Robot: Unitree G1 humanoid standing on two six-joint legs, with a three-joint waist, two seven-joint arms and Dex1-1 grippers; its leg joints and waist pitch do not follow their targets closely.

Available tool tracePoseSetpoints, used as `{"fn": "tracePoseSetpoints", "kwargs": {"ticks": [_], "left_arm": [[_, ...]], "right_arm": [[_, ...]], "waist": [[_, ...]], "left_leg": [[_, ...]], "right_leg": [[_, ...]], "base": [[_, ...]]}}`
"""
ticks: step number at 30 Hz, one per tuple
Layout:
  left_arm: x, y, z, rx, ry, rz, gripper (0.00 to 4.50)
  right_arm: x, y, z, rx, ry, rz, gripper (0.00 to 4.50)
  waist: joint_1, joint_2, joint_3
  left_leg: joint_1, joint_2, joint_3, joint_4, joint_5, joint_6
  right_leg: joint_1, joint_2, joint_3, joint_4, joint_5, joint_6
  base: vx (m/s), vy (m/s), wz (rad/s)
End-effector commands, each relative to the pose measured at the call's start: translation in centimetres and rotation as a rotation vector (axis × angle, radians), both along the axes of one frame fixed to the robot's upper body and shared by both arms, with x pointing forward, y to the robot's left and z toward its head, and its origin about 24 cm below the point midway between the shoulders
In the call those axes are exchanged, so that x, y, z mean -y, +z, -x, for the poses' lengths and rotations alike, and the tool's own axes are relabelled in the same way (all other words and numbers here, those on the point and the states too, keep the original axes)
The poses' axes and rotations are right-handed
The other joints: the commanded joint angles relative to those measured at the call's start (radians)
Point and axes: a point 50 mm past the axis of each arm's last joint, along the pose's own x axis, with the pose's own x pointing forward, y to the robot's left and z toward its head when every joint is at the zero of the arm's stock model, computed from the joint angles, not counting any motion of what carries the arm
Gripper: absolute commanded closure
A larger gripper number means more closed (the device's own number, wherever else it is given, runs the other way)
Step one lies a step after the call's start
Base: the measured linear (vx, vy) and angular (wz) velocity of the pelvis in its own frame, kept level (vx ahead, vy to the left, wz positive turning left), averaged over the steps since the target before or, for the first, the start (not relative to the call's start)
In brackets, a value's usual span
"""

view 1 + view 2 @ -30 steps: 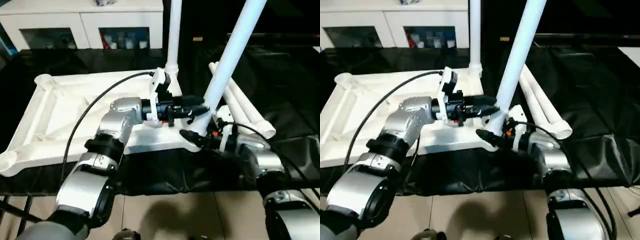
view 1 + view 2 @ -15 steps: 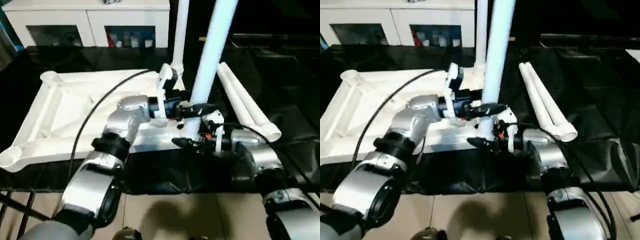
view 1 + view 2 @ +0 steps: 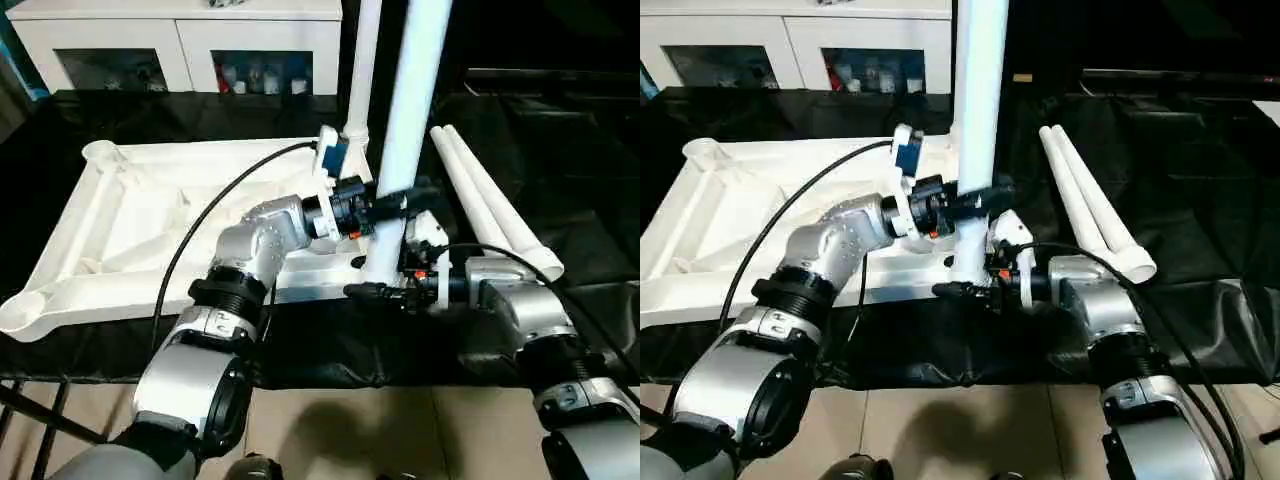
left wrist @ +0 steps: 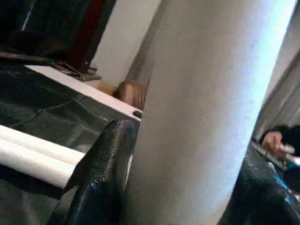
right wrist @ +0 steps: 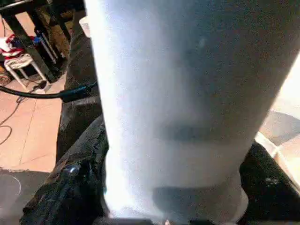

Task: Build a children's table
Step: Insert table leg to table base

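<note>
Centre frame, both my grippers' fingers clamp the second leg (image 3: 405,130) upright at its socket; one leg (image 3: 362,70) stands fitted, two legs (image 3: 495,205) wait at right.

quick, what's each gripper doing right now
Left gripper: shut on the upright table leg.
Right gripper: shut on the same leg, lower down near the tabletop.

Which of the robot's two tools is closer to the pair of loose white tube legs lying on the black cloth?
The right. The right tool grips the upright white tube leg low down, on the side beside the two loose white tube legs. The left tool reaches in from the far side, higher up.
</note>
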Motion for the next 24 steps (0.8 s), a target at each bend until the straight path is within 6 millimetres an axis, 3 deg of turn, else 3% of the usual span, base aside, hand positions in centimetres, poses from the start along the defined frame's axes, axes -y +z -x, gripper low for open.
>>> {"fn": "tracePoseSetpoints", "kwargs": {"ticks": [1,5,7,9,11,16,24], "left_arm": [[-0.4,1.7,-0.5,0.025,0.050,0.028,2.21],[-0.4,1.5,-0.6,0.014,0.113,-0.027,2.35],[-0.6,1.5,-0.7,0.006,0.168,-0.046,2.43],[-0.7,1.5,-0.8,-0.002,0.202,-0.052,2.43],[-0.9,1.5,-1.0,-0.011,0.231,-0.052,2.49],[-1.9,1.9,-1.6,-0.030,0.348,-0.047,2.57],[-2.0,1.8,-1.6,-0.049,0.381,-0.062,2.60]], "right_arm": [[-0.3,0.6,0.1,0.031,0.040,0.006,1.74],[-0.4,0.8,-0.1,0.067,0.020,0.015,1.74],[-0.5,1.4,-0.7,0.076,-0.053,-0.026,1.18],[-0.4,1.9,-1.0,0.073,-0.100,-0.071,1.18],[-0.1,2.4,-1.2,0.053,-0.140,-0.118,0.85],[1.9,4.1,-2.5,-0.025,-0.341,-0.262,0.76],[2.0,4.9,-2.1,-0.066,-0.295,-0.272,0.76]], "waist": [[0.009,-0.027,-0.082],[0.009,-0.025,-0.083],[0.009,-0.025,-0.083],[0.010,-0.025,-0.083],[0.009,-0.031,-0.082],[0.017,-0.029,-0.082],[0.026,-0.029,-0.084]], "left_leg": [[0.020,0.065,-0.030,-0.055,-0.131,0.119],[0.022,0.066,-0.030,-0.055,-0.128,0.113],[0.021,0.065,-0.030,-0.054,-0.121,0.112],[0.021,0.065,-0.031,-0.054,-0.119,0.112],[0.022,0.062,-0.030,-0.054,-0.122,0.110],[0.026,0.062,-0.030,-0.054,-0.124,0.092],[0.023,0.061,-0.030,-0.052,-0.104,0.081]], "right_leg": [[0.055,-0.076,0.041,-0.059,-0.162,-0.281],[0.053,-0.074,0.042,-0.057,-0.143,-0.282],[0.054,-0.074,0.042,-0.057,-0.135,-0.283],[0.054,-0.073,0.042,-0.056,-0.134,-0.278],[0.055,-0.071,0.042,-0.058,-0.145,-0.270],[0.052,-0.069,0.042,-0.058,-0.175,-0.260],[0.052,-0.070,0.042,-0.056,-0.146,-0.247]], "base": [[0.000,0.000,0.00],[0.000,0.000,0.00],[0.000,0.000,0.00],[0.000,0.000,0.00],[0.000,0.000,0.00],[0.000,0.000,0.00],[0.000,0.000,0.00]]}}
